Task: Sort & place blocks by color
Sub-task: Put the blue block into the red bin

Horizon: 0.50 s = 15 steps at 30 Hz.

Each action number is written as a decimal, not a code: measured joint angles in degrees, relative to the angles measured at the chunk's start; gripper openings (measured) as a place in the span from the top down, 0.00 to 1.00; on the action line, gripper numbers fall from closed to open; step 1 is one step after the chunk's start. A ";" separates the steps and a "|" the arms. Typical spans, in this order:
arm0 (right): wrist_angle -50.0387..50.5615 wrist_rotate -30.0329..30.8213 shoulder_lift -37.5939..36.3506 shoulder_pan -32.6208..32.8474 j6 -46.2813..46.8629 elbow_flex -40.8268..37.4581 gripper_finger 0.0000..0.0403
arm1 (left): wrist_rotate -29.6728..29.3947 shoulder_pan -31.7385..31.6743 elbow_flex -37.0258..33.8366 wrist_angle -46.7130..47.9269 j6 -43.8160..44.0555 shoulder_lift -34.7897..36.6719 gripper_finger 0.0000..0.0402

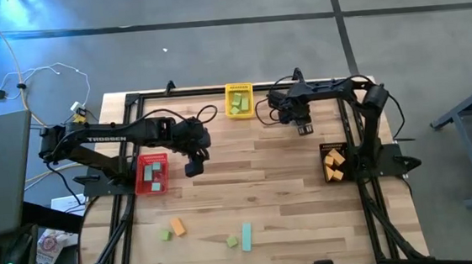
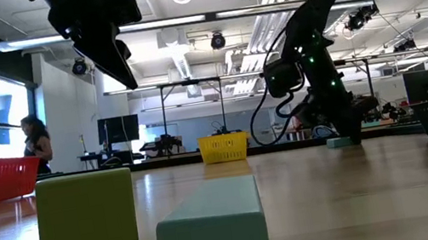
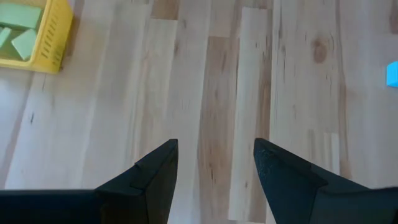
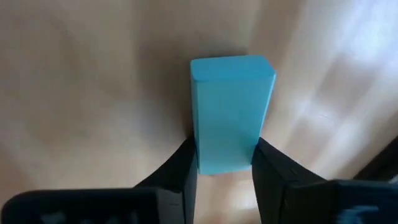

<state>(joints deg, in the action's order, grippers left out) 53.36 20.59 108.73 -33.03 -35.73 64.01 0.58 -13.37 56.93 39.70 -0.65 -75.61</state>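
Nearest the table's front edge lie four loose blocks: a light green cube [image 1: 166, 234] touching an orange cube [image 1: 177, 228] toward the left, then a second green cube [image 1: 232, 242] just beside a teal bar [image 1: 247, 236] whose long axis runs from the front edge toward the back. From table height, that green cube [image 2: 86, 218] and the bar's square end [image 2: 211, 225] fill the foreground. Beyond them a broad stretch of bare wooden table [image 1: 257, 181] lies open across the middle. At the left side sits a red bin [image 1: 151, 173] holding teal blocks, and the left gripper [image 1: 193, 164] hangs just beside it over bare wood, its fingers [image 3: 155, 168] spread apart with nothing between them. At the right side a black bin [image 1: 335, 163] holds orange blocks. Farther back, the right gripper [image 1: 304, 128] is clamped on a teal block [image 4: 231, 112] (its long axis runs straight out from between the fingers), near the table's back edge. At the back edge a yellow bin [image 1: 239, 99] holds light green blocks. A person [image 2: 37, 144] stands in the room far behind the table.
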 joint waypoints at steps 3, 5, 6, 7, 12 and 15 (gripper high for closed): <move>0.86 -2.26 -0.65 1.71 4.28 -0.07 0.78 | 0.00 0.02 0.00 -0.02 -1.85 0.00 0.51; 0.84 -3.98 -1.10 2.82 6.95 -0.07 0.78 | 0.00 0.07 0.00 -0.02 -2.55 0.00 0.51; 0.79 -4.65 -1.29 3.50 7.98 -0.07 0.78 | 0.00 0.07 0.00 -0.02 -2.56 0.00 0.51; 0.80 -5.18 -1.48 4.32 9.10 -0.07 0.78 | 0.00 0.07 0.00 -0.02 -2.57 0.00 0.51; 0.66 -5.23 -3.01 8.86 13.17 -0.07 0.78 | 0.00 0.07 0.00 -0.02 -2.58 0.00 0.51; 0.85 -4.75 -4.18 10.72 15.91 -0.07 0.78 | 0.00 0.07 0.00 -0.02 -2.58 0.00 0.51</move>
<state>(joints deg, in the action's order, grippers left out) 54.21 15.84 104.54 -22.30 -19.82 63.94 0.58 -13.30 56.93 39.68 -3.22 -75.61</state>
